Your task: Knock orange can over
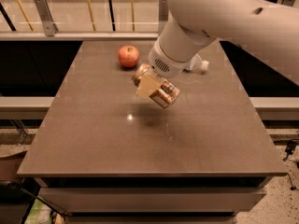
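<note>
The orange can [163, 93] is tilted on its side between the cream fingers [148, 84] of my gripper [155, 86], with its silver end toward the apple. The gripper is shut on the can and holds it a little above the middle of the brown table [93, 139], where a shadow falls below it. The white arm reaches in from the upper right and ends in the wrist above the can.
A red-orange apple [128, 56] sits at the table's back left of centre, just left of the gripper. A clear plastic bottle [197, 63] lies behind the arm at the back. A railing runs along the table's far edge.
</note>
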`<move>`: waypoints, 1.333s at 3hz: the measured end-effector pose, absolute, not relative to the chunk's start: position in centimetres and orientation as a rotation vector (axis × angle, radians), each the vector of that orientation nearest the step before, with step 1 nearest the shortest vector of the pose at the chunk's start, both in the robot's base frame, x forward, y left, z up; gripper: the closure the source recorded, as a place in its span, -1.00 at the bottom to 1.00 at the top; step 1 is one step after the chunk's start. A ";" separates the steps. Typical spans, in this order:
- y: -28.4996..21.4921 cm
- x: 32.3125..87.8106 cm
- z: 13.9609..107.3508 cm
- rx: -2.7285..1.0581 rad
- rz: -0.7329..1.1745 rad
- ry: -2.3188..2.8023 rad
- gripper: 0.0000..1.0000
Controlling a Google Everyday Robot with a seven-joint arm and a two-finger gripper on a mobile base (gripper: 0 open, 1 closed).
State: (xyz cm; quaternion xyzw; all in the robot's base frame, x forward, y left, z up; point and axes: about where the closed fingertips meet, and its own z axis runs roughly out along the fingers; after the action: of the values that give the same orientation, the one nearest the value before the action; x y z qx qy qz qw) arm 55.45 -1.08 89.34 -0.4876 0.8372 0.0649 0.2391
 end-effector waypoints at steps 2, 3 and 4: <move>-1.6 58.5 87.7 -1.463 0.059 2.305 1.00; -1.2 58.9 86.3 -1.521 0.022 2.302 1.00; -0.7 58.3 84.4 -1.587 -0.051 2.325 1.00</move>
State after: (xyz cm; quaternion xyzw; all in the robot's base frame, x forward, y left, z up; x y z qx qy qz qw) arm 58.31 -0.72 84.44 -0.5564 0.8147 -0.0178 0.1624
